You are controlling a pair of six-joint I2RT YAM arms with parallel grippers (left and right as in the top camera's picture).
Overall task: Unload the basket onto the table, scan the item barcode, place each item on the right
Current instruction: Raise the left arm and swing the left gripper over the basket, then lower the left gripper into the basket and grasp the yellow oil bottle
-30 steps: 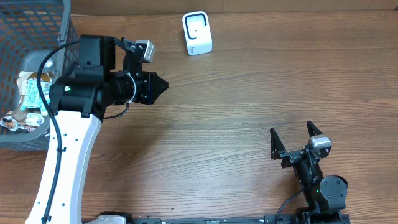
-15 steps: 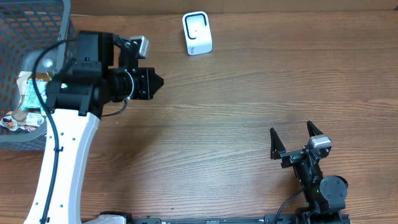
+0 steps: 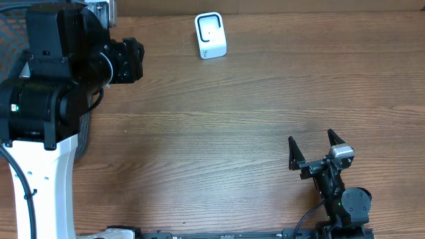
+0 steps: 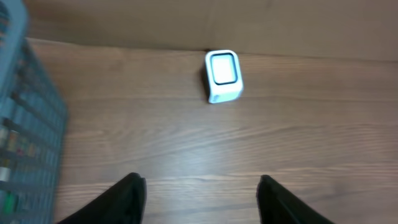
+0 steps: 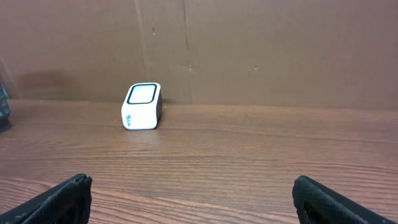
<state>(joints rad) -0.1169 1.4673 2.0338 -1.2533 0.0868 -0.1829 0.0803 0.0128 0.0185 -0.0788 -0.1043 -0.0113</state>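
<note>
- Wooden table (image 3: 226, 126) runs up to a brown cardboard wall on the far side; a white scanner (image 3: 210, 35) stands upright near that far edge, its window facing up and toward the near side.
- Left gripper (image 4: 200, 180) hangs above the table at the far left. Its fingers (image 4: 132, 194) are apart, with only bare wood between them.
- Seen from the left wrist, the scanner lies straight ahead and slightly right of the fingers, well apart from them. The basket (image 4: 28, 118) sits just to their left.
- No item is in either gripper. In the overhead view the left arm covers the basket, and through the mesh in the wrist view only small coloured patches show at the left edge, too blurred to name. Judging by that, the item to scan is most likely in the basket.
- Its long axis and the barcode face cannot be told.
- Right gripper (image 3: 315, 145) rests at the near right, fingers spread wide and holding nothing, well apart from both basket and scanner.
- Left arm is much the nearer to the basket, so the pick looks like its job. It would need to swing left and down over the rim.
</note>
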